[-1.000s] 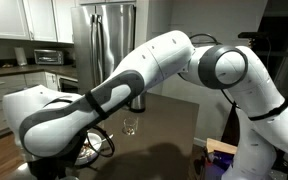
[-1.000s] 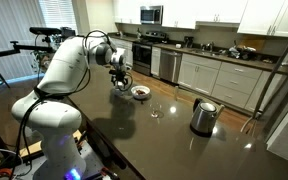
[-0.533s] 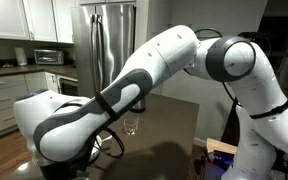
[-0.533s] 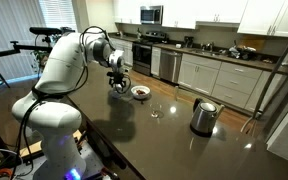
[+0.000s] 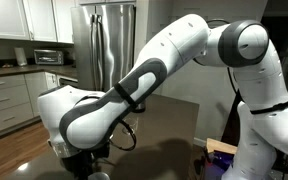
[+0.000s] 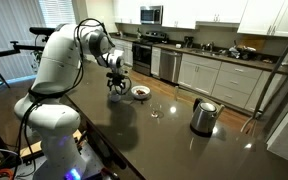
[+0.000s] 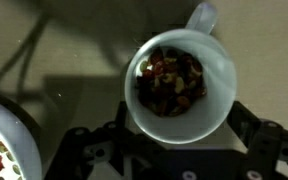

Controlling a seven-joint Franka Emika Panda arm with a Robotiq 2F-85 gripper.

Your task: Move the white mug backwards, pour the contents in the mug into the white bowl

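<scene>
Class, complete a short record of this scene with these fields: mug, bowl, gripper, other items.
mug: white mug, upright, full of brown and red bits
bowl: white bowl, beside the mug, some bits inside
gripper: gripper open, over the mug, no grip seen
other items: clear glass and steel kettle on the dark counter

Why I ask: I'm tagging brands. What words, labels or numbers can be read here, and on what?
No readable text anywhere.
Small plain white mug, round shallow white bowl: no print visible in the wrist view.
Steel kettle, microwave, steel refrigerator: any markings too small or blurred to read.
</scene>
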